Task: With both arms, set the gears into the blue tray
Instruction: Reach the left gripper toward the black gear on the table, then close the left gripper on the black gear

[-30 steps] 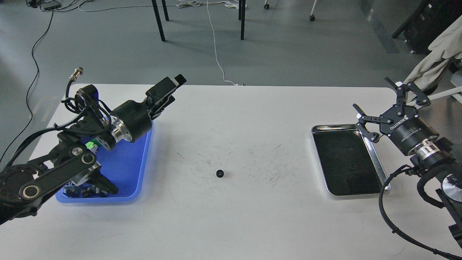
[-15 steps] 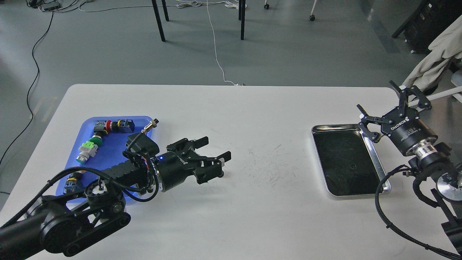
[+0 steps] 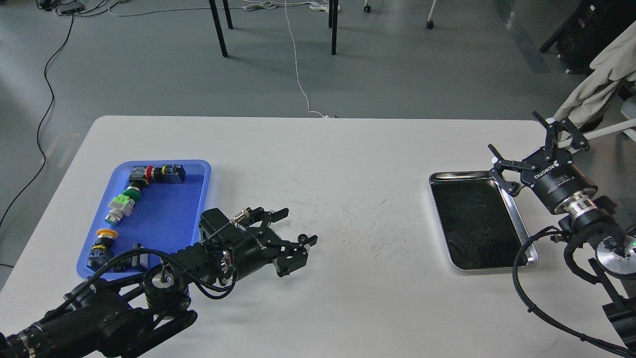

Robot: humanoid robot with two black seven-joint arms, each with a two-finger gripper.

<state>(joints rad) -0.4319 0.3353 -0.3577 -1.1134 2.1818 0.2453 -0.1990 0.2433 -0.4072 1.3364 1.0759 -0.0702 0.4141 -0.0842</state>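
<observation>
A small black toothed gear (image 3: pixel 301 237) lies flat on the white table, left of centre, well apart from the blue tray (image 3: pixel 198 199). The tray, rectangular with rounded corners and a low rim, sits at the table's left side, its long axis running away from the viewer.

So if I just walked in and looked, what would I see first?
Probably the left gripper, stretched low over the middle of the white table with its fingers spread around a tiny black gear. Next, the bright blue tray on the left, holding colourful push-button switches. On the right, the right gripper hangs open beside a shiny steel tray.
</observation>
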